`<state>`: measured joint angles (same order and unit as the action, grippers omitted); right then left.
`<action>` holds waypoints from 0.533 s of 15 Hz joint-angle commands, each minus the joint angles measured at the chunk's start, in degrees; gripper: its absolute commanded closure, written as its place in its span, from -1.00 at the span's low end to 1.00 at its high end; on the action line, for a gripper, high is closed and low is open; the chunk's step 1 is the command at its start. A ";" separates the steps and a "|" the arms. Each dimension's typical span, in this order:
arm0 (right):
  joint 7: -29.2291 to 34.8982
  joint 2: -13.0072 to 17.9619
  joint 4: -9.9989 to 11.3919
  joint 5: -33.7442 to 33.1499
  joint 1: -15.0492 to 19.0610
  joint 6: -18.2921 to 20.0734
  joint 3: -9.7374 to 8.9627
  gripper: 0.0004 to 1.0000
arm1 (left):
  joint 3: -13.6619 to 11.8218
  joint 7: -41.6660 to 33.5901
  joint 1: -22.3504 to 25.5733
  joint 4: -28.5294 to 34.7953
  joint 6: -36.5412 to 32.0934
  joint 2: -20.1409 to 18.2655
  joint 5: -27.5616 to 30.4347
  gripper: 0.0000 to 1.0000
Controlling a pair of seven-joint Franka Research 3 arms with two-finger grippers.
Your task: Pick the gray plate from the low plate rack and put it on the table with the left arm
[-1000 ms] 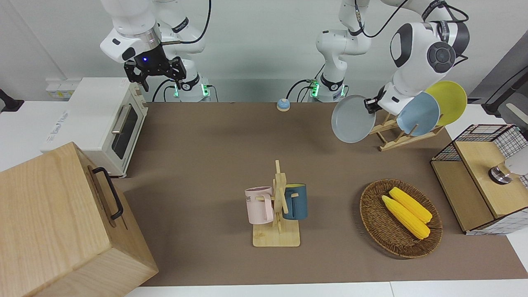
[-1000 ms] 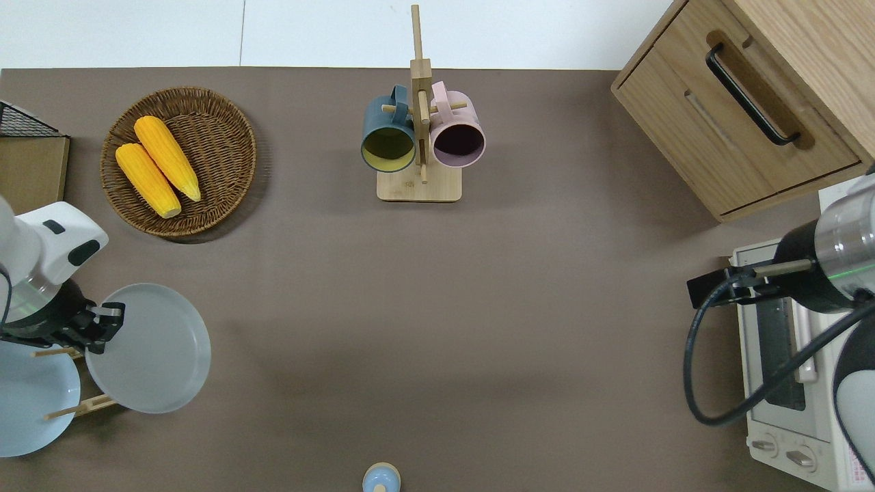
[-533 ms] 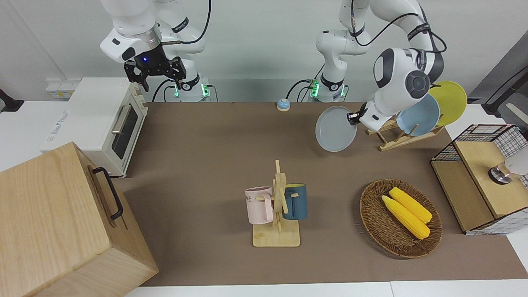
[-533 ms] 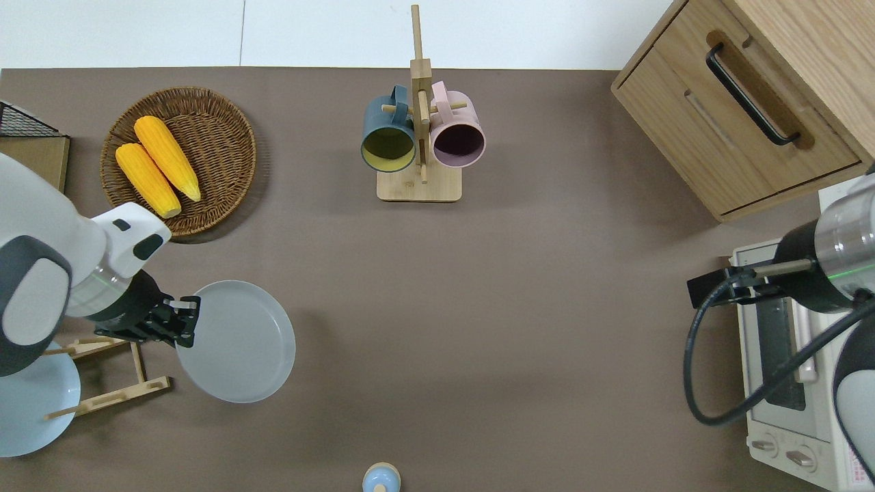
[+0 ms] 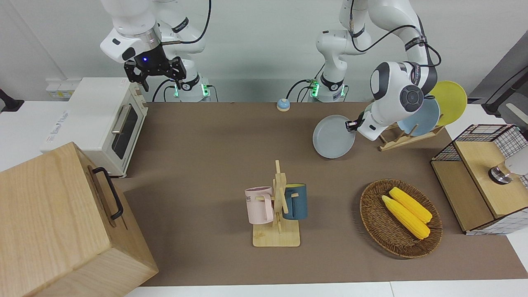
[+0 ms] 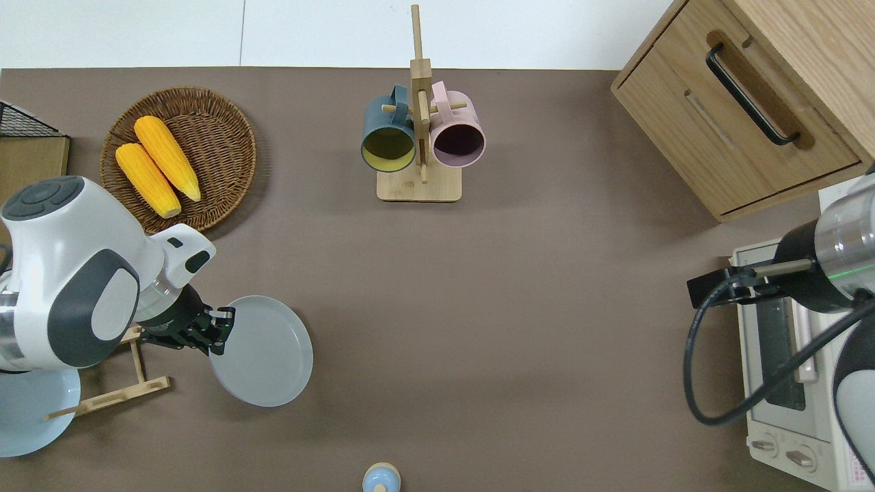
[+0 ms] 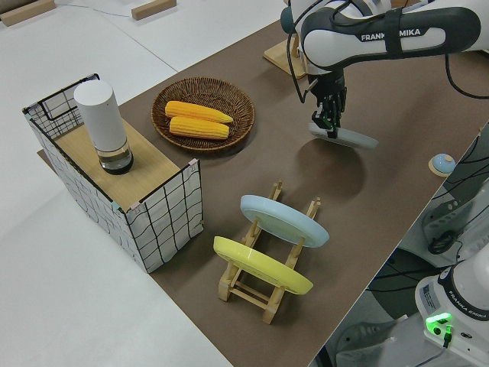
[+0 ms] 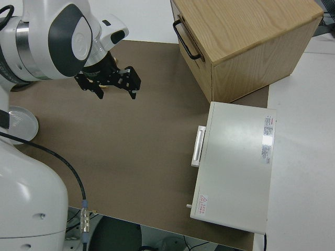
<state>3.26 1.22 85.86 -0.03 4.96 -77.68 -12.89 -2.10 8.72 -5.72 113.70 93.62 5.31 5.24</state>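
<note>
Left fingers (image 6: 220, 333) letting go of gray plate (image 6: 263, 352) rim, wicker basket (image 6: 225, 116) holding two corn cobs (image 6: 157, 165), right arm parked

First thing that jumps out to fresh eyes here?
The gray plate, its rim being let go by the left gripper low over bare mat beside the rack, where a blue plate and a yellow plate are slotted. Next, the basket with two corn cobs, farther from the robots. The right arm is parked.

Light-blue plate (image 6: 31, 410) partly off frame.
</note>
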 commanded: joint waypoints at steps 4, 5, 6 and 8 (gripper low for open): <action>-0.19 0.27 -0.35 0.20 0.84 0.87 -0.38 -0.98 | -0.10 0.33 0.27 0.82 0.87 -0.21 -1.99 -0.12; -0.19 0.27 -0.35 0.20 0.85 0.87 -0.38 -0.98 | -0.27 0.33 0.27 0.65 0.78 -0.56 -1.99 -0.21; -0.19 0.27 -0.35 0.20 0.85 0.87 -0.38 -0.98 | -0.45 -0.02 0.27 0.30 0.60 -0.91 -2.08 -0.42; -0.19 0.27 -0.35 0.20 0.76 0.87 -0.38 -0.98 | -0.63 0.15 0.18 -1.45 0.16 -1.70 -2.16 -0.75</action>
<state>3.26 1.22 85.86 -0.03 4.96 -77.68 -12.89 -2.38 8.71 -5.53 113.47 93.67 5.31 4.17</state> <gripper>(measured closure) 0.009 0.396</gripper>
